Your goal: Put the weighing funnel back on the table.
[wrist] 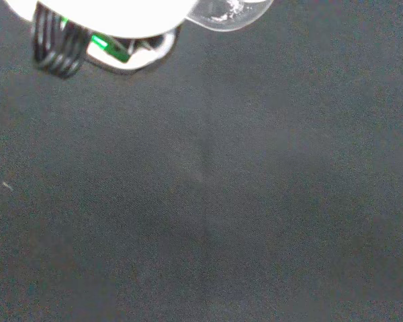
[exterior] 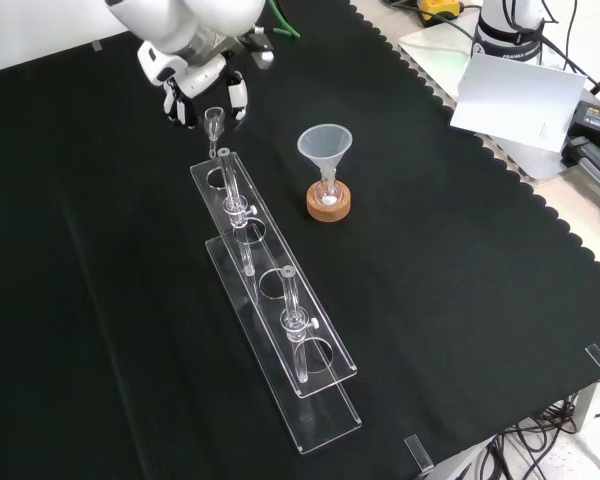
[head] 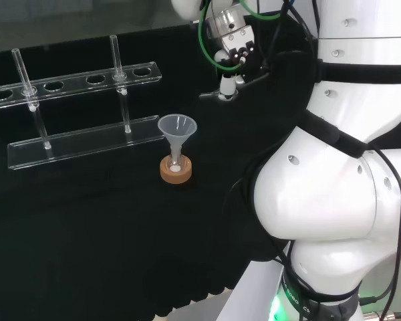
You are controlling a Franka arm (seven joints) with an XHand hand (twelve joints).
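Note:
The weighing funnel (exterior: 214, 121), a small clear piece with a cup and a short stem, sits between the fingers (exterior: 238, 100) of my black and white hand (exterior: 185, 62), near the far end of the cloth. Seen from the head view, the hand (head: 230, 48) hangs above the cloth. Two fingers hold the weighing funnel (head: 212, 95) well above the cloth. The fingers curl round it. Past the blurred white hand (wrist: 101, 12) in the wrist view, the weighing funnel's clear rim (wrist: 227, 11) shows over bare black cloth.
The big funnel (head: 177, 128) stands in a small flask on a cork ring (head: 176, 172), left of the hand in the head view. A clear rack (exterior: 280, 330) with upright tubes runs just in front of the hand. White paper (exterior: 515, 95) lies off the cloth's right edge.

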